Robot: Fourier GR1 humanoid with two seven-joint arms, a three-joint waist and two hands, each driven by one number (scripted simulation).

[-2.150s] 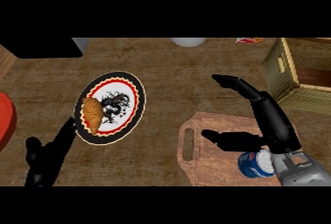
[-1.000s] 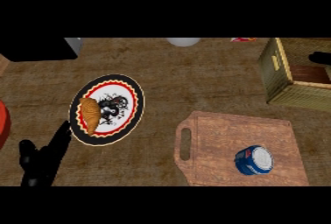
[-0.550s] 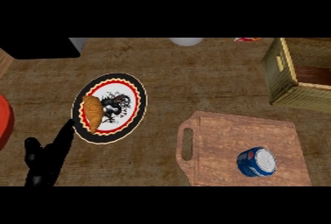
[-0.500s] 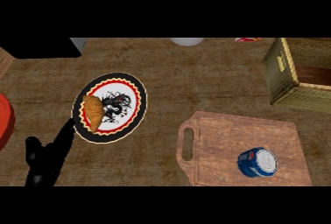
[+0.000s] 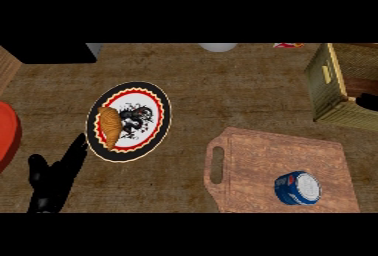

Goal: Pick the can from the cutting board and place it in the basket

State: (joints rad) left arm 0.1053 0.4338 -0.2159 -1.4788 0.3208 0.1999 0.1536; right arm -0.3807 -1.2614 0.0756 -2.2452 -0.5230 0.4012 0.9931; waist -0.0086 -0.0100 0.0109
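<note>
A blue can (image 5: 297,188) with a white top sits on the wooden cutting board (image 5: 251,150), near its lower right part; nothing touches it. The woven basket (image 5: 329,85) stands at the upper right, partly cut off by the view's edge. A small dark shape (image 5: 367,101) at the right edge, over the basket's inside, may be part of my right hand; too little shows to tell how it is held. My left hand (image 5: 53,176) rests open at the lower left, fingers pointing up toward the plate.
A round patterned plate (image 5: 151,100) with a croissant (image 5: 109,127) lies left of the board. A red object (image 5: 6,135) sits at the left edge, a black box (image 5: 52,52) at the top left, a white item (image 5: 218,47) at the top.
Two seconds ago my right hand and forearm stood beside the can on the board; they have since left toward the right edge. The can stays put and the left hand is still.
</note>
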